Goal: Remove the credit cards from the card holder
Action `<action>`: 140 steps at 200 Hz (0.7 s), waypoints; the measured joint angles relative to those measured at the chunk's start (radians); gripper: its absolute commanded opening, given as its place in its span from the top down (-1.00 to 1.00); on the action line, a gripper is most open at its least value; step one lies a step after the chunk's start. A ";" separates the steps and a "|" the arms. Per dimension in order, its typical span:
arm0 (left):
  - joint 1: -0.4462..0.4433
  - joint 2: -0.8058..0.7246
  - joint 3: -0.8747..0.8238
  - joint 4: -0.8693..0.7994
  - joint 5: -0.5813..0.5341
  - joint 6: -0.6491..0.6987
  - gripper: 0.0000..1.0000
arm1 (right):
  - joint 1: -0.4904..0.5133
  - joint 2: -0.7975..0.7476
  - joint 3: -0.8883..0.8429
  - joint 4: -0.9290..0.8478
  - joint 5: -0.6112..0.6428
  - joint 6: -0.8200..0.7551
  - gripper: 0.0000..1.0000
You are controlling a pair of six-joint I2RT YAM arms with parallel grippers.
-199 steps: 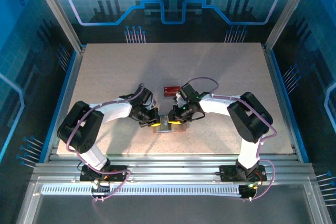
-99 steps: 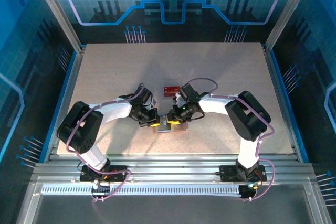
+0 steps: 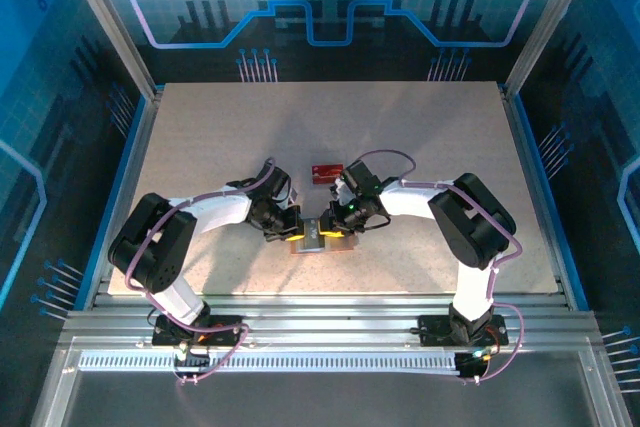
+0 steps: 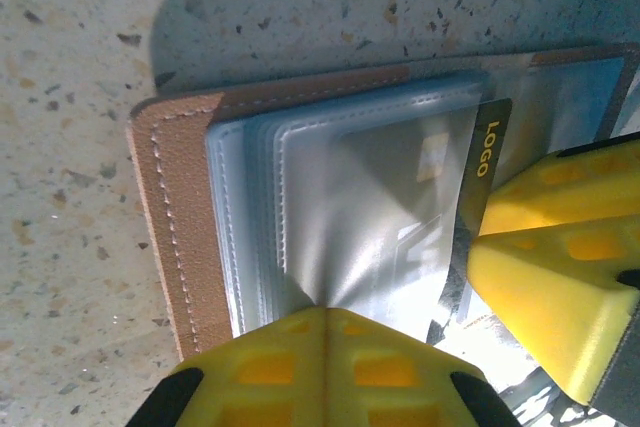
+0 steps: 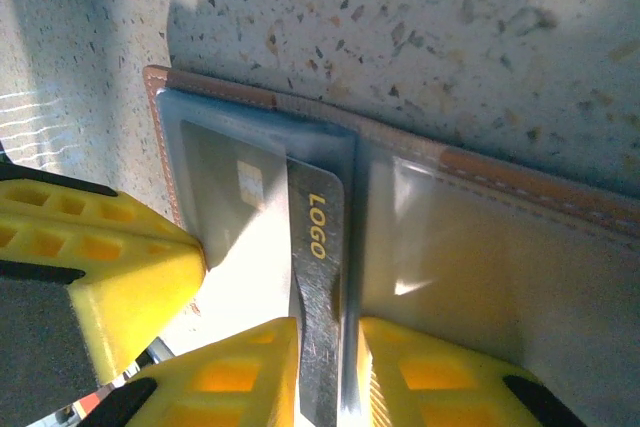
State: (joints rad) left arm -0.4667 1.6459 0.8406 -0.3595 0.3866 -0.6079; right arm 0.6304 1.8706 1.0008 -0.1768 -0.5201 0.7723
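The tan card holder lies open on the table between my two grippers, its clear sleeves facing up. A dark credit card marked LOGO sticks partly out of a sleeve. My right gripper is part open around the card's exposed strip, which bends slightly between the fingers. My left gripper is shut, pinching the puckered edge of the clear sleeve over the tan cover. From above, the left gripper and right gripper almost meet. A red credit card lies on the table just behind them.
The speckled beige table has bare room to the left, right and back. Metal rails run along its near edge. The right gripper's yellow fingers crowd the left wrist view, and the left gripper's fingers crowd the right wrist view.
The right arm's elbow has shifted a little to the left. Both grippers stay at the card holder with their fingers set as before.
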 measured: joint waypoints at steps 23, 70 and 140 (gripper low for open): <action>0.000 0.000 0.001 -0.003 -0.005 0.009 0.92 | -0.008 0.000 -0.019 0.032 -0.020 0.011 0.55; 0.000 0.000 0.002 -0.003 -0.006 0.009 0.92 | -0.021 0.000 -0.053 0.100 -0.061 0.040 0.58; 0.000 0.001 0.002 -0.002 -0.005 0.009 0.91 | -0.025 0.000 -0.072 0.154 -0.092 0.076 0.61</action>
State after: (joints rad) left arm -0.4667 1.6466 0.8421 -0.3618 0.3813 -0.5987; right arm 0.6052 1.8706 0.9287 -0.0223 -0.6121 0.8478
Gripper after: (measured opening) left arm 0.044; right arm 0.200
